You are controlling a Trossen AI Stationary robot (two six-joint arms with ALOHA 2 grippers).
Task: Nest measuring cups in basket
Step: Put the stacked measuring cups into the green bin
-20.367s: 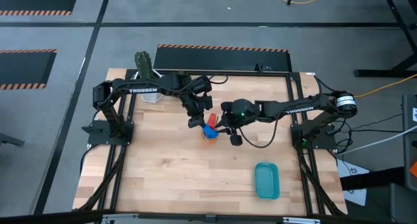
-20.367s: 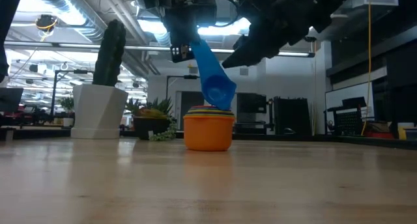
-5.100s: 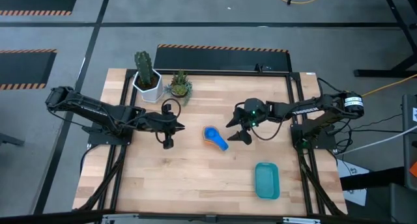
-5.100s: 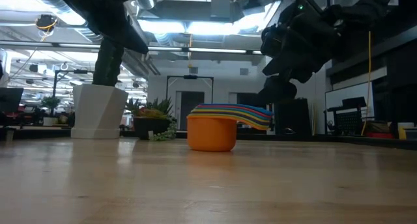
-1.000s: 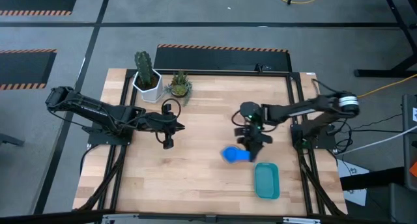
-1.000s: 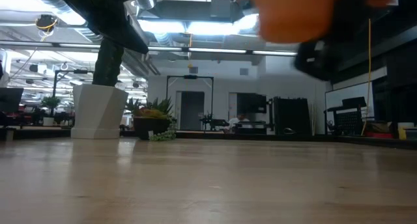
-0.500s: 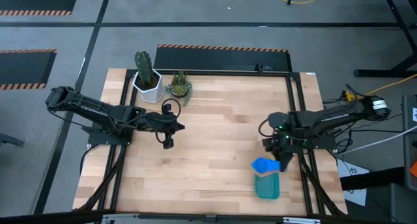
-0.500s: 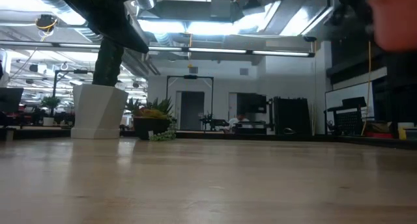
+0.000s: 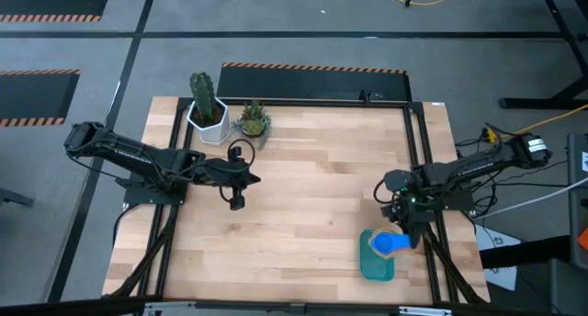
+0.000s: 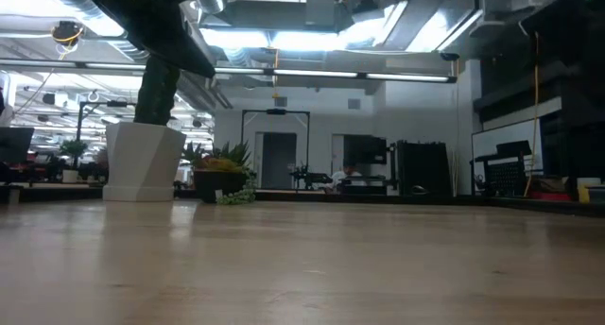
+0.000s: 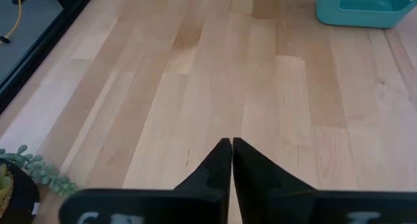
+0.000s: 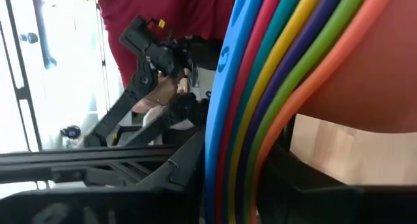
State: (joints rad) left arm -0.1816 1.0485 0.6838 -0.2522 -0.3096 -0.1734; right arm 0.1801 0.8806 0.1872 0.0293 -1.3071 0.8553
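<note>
The measuring cups are nested in one stack with a light blue cup on top. They hang over the teal basket at the table's near right. My right gripper is shut on the stack. The right wrist view shows the stacked handles edge-on in blue, red, teal, yellow, purple, green and orange, with the orange cup's body beside them. I cannot tell whether the stack touches the basket. My left gripper waits shut at the table's left-centre, its fingers together above bare wood. The basket shows far off in its wrist view. My right gripper pinches the nested cups' stacked handles between its two fingers, with all the layers together. It comes nearly level from the table's far right side, and the cup bodies lie beyond the fingertips over the basket. The cups themselves hide the exact place of contact.
A white pot with a cactus and a small succulent stand at the far left, and the pot also shows in the low view. Bare wood lies between the two arms. A person in a red top stands beyond the table.
My right gripper has carried the nested cups from near the table's middle toward the near right corner. It stayed at about the same height and now stands over the basket. The stack has passed out of the low view.
</note>
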